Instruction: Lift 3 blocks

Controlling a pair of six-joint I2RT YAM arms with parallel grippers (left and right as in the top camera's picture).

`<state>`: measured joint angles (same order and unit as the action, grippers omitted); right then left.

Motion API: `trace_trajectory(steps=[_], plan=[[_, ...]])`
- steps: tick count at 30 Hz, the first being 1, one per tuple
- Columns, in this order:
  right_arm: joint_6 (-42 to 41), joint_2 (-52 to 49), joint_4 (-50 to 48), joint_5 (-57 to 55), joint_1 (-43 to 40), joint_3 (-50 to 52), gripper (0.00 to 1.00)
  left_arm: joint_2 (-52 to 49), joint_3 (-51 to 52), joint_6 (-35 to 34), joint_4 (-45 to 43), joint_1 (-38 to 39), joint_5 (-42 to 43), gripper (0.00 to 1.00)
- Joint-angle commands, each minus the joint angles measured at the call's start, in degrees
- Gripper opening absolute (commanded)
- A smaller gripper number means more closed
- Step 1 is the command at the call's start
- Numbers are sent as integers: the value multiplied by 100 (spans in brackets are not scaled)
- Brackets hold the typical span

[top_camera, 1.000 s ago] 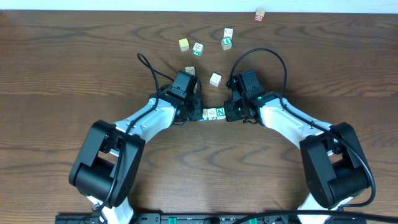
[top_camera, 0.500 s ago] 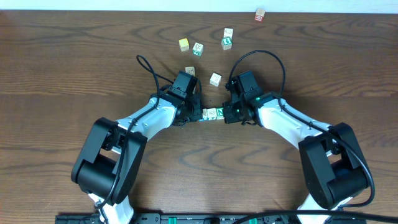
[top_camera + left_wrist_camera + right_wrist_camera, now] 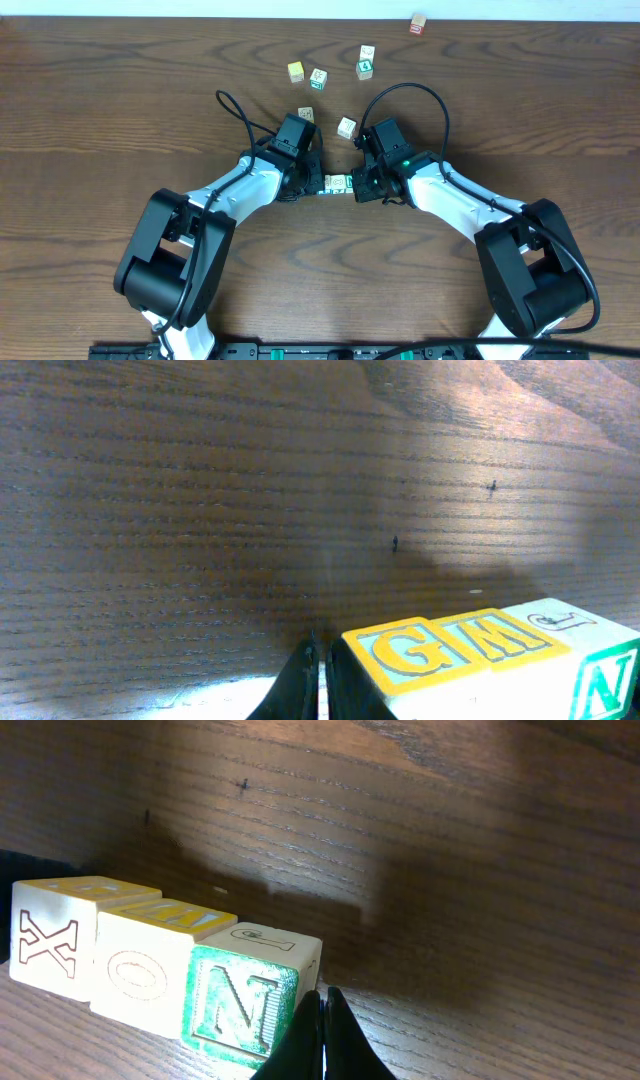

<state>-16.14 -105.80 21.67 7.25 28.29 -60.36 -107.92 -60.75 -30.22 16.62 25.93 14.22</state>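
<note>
Both arms are drawn in toward the middle of the table, wrists facing each other.

The row of three blocks lies between the two grippers, just in front of the arms.

- Left gripper: fingers pressed together, nothing between them. The closed tip sits against the end of the row, beside the cube with the yellow "G" on top.
- Right gripper: fingers likewise together with nothing pinched between them. The tip touches the lower corner of the N block.

From the right wrist camera I read the row as X block, O block, then the N block, face to face with no gap showing. The X and O blocks have yellow tops. The N block is pale on top with a small dark-outlined letter, and its bold green letter faces the camera.

The row casts a dark shadow on the wood behind it. I cannot tell from these views whether the blocks are resting on the table or are clear of it.

Other items, overhead:
- One whitish cube lies just beyond the right wrist.
- Another small cube is next to the left wrist.
- A yellow cube and a pale cube sit side by side farther back.
- A pair of cubes touch each other near those two.
- A reddish cube is at the far edge, well apart from everything else.
</note>
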Motion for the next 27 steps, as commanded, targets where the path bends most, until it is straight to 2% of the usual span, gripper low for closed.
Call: trace_trajectory(steps=[1, 8, 17, 27], plan=[[-79, -125, -24, -57, 90, 15, 1, -203, -9, -28, 85, 31, 179, 7], [-103, -555, -50, -72, 90, 15, 1, -203, -9, -4, 107, 31, 179, 7], [-96, -557, -72, -9, 96, -11, 1, -203, -9, 297, 136, 249, 179, 7], [-105, -557, -50, 282, 101, -13, 1, -203, -13, 114, 96, 632, -195, 7]])
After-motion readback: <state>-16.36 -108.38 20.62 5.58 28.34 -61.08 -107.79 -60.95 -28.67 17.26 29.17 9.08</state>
